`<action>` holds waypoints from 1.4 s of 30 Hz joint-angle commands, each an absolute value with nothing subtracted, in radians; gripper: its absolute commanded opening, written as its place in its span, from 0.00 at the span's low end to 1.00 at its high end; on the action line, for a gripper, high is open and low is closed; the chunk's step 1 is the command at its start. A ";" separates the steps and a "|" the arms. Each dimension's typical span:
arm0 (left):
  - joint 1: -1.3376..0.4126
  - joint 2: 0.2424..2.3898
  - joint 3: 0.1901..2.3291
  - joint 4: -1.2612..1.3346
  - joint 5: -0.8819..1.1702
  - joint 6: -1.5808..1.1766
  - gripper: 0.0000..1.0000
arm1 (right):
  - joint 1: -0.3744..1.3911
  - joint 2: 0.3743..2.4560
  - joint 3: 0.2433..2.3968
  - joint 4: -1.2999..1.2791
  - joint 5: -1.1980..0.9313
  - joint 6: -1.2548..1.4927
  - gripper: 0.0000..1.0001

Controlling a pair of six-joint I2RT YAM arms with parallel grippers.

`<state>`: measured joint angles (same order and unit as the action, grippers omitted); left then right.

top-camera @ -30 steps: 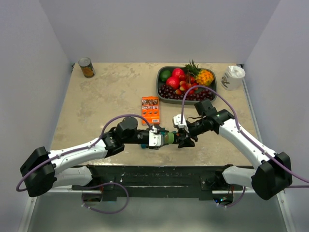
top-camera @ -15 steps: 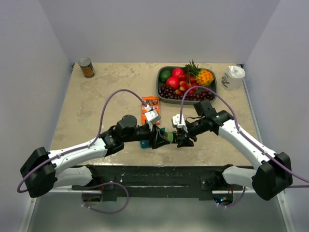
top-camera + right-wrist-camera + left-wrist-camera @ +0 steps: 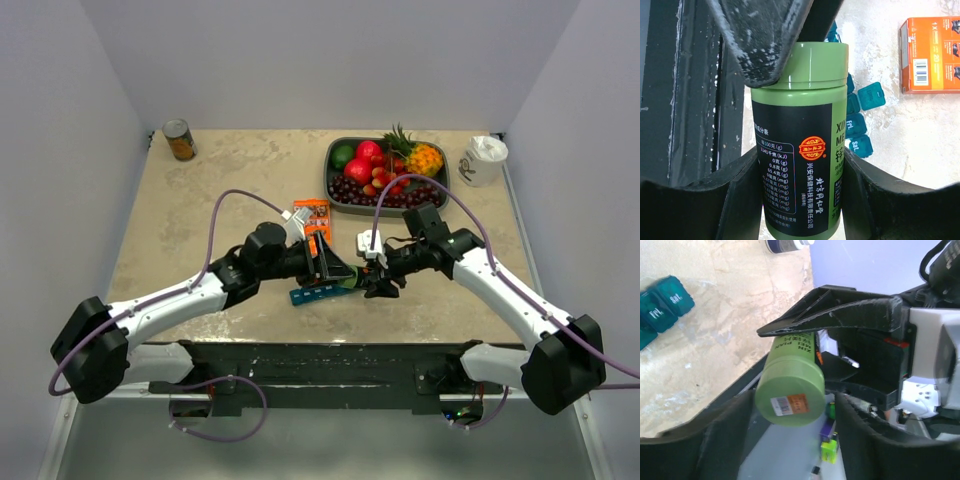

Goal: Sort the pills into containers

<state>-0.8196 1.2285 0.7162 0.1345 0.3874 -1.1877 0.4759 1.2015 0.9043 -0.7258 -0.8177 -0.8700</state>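
Note:
The teal-blue pill organiser (image 3: 318, 294) lies on the table near the front edge, its "Fri" and "Sat" lids closed in the left wrist view (image 3: 662, 307) and the right wrist view (image 3: 860, 130). My right gripper (image 3: 372, 278) (image 3: 800, 160) is shut on a green bottle (image 3: 350, 282) (image 3: 800, 165) and holds it above the organiser. My left gripper (image 3: 335, 268) (image 3: 792, 405) is open, its fingers either side of the bottle's cap end (image 3: 790, 390) with a small gap. No loose pills show.
An orange box (image 3: 312, 218) (image 3: 930, 55) lies just behind the grippers. A grey fruit tray (image 3: 333, 185) stands at the back right, a white cup (image 3: 484, 160) beside it. A can (image 3: 179, 139) stands at the back left corner.
My left gripper has twisted round at the bottle's cap end, uncovering the organiser. My right gripper has kept hold of the bottle, almost still.

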 commanded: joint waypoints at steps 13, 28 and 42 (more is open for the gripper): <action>-0.799 0.941 0.637 -0.020 0.571 -0.056 0.99 | 0.474 1.181 0.914 -0.759 -0.891 -0.910 0.00; -0.905 1.066 0.549 0.483 0.581 0.525 0.99 | 0.472 1.189 0.907 -0.784 -0.925 -0.950 0.00; -0.913 1.138 0.575 0.552 0.606 0.391 0.75 | 0.474 1.190 0.905 -0.779 -0.928 -0.946 0.00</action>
